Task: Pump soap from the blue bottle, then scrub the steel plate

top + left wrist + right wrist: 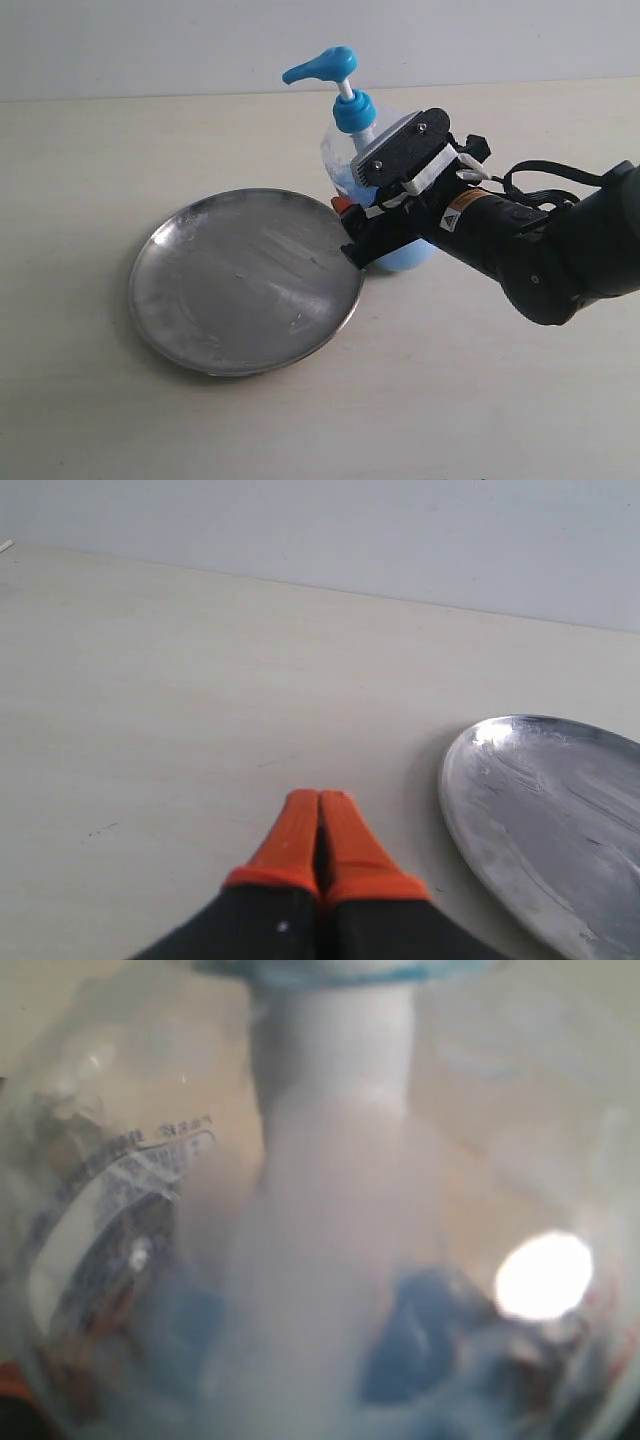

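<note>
On the blue bottle (330,1160), blue-white label (110,1215) — print unreadable

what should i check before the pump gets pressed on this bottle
1. blue bottle upright, beside the steel plate: ok
2. pump head raised, stem showing: ok
3. right end effector straddling the bottle's body with a firm hold: cannot tell; contact is not clear
4. spout over the plate: cannot tell; it points toward the plate's side
5. left end effector ready at the pump: not ok; it is shut, well above the table near the plate's rim
6. plate bare of soap: ok, no blue blob shows
</note>
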### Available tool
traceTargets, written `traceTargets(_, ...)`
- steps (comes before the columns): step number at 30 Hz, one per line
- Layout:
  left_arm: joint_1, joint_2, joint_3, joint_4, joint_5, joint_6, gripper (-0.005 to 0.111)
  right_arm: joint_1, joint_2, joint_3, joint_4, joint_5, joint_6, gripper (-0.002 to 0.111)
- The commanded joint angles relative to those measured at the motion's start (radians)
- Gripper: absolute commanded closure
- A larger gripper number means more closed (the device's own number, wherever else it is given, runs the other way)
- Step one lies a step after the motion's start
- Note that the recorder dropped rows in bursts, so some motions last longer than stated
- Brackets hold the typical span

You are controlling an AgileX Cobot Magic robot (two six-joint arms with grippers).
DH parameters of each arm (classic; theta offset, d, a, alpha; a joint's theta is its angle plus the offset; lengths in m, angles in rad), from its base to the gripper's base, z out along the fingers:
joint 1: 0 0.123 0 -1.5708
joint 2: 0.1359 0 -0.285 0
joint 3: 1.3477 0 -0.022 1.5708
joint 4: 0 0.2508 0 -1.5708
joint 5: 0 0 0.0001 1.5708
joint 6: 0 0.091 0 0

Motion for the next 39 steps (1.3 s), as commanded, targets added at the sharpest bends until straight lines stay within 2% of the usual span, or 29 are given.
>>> traceTargets(1, 0.002, -0.006, 0.003, 0.003, -0.002, 0.002, 0.107, -0.002, -0.007, -0.002, -0.028, 0.043, 0.003, 0.108)
traceTargets(39, 0.002, -0.006, 0.003, 0.003, -0.002, 0.002, 0.107, -0.002, -0.007, -0.002, -0.013, 0.056, -0.011, 0.108)
